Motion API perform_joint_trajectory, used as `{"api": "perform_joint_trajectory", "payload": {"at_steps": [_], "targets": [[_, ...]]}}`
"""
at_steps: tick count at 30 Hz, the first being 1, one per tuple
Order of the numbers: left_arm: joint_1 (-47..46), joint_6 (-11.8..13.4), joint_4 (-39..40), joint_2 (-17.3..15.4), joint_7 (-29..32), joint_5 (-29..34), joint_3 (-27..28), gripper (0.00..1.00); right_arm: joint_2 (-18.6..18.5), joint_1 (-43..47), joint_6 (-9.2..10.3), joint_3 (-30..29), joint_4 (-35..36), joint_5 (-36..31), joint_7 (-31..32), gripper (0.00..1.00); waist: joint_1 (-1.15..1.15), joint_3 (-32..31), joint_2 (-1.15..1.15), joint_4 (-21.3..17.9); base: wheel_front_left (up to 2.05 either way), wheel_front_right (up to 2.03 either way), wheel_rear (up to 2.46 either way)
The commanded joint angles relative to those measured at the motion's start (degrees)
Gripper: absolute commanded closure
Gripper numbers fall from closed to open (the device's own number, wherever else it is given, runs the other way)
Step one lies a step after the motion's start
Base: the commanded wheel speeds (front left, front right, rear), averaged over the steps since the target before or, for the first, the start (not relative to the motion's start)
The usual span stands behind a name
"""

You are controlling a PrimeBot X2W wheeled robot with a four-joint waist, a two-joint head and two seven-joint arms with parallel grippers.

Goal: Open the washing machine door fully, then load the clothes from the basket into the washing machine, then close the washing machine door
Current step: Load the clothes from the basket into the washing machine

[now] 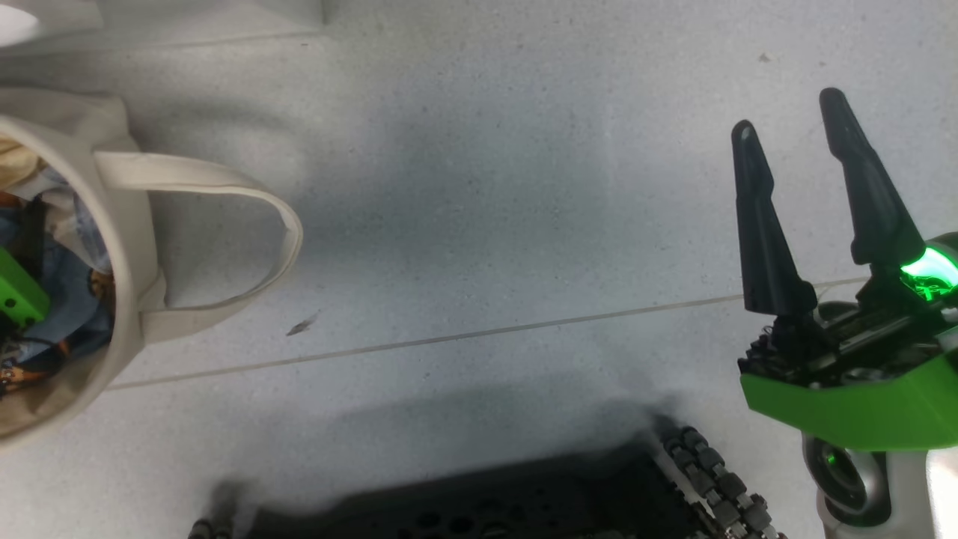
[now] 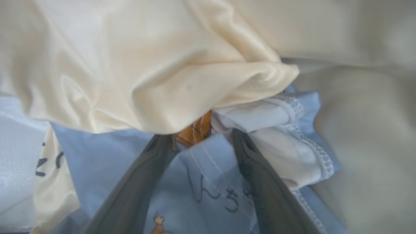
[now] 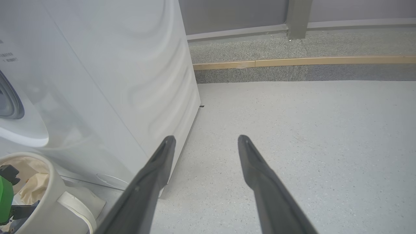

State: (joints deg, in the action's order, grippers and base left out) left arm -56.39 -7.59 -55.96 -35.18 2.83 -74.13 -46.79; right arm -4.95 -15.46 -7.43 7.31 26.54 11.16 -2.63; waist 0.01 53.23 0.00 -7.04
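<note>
Left tool (image 2: 200, 135): lowered into the basket (image 1: 123, 224) with its fingers spread wide. Nothing is clamped yet, and the spread appears meant to take in a thick fold.
Clothes (image 2: 201, 182): kept inside the basket. A fold of blue printed fabric is straddled by the two fingers, with a cream garment (image 2: 146, 81) draped over it just beyond the tips.
Right tool (image 1: 787, 114): held open and empty above the floor (image 1: 479, 224), well apart from the basket, probably parked so that the reach is left unobstructed.
Basket position: set on the floor just beside the washing machine (image 3: 113, 81), so a short carry is needed.
Door: whether it stands fully open cannot be told.
Step judged: a first grasp of laundry is being prepared.
Next need: the fingers are to be closed on the fold before any lift.
Risk: the cream garment may be dragged along or dropped.
</note>
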Motion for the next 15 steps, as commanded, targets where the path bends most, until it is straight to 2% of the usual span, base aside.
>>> {"api": "perform_joint_trajectory", "payload": {"at_steps": [1,15], "targets": [[0.2,0.1,-0.5,-3.9,-0.7,-0.4,1.1,0.00,0.5,0.9,-0.06,1.3,2.3,-0.4,-0.4,0.00,-0.01,0.3,0.00,-0.2,0.00,0.00,0.00],[-2.2,0.1,-1.3,-4.5,-1.0,-3.5,-3.4,0.00,0.8,0.9,-0.06,1.9,3.9,-1.3,0.1,0.00,-0.01,2.6,0.00,-0.4,0.00,0.00,0.00]]}}
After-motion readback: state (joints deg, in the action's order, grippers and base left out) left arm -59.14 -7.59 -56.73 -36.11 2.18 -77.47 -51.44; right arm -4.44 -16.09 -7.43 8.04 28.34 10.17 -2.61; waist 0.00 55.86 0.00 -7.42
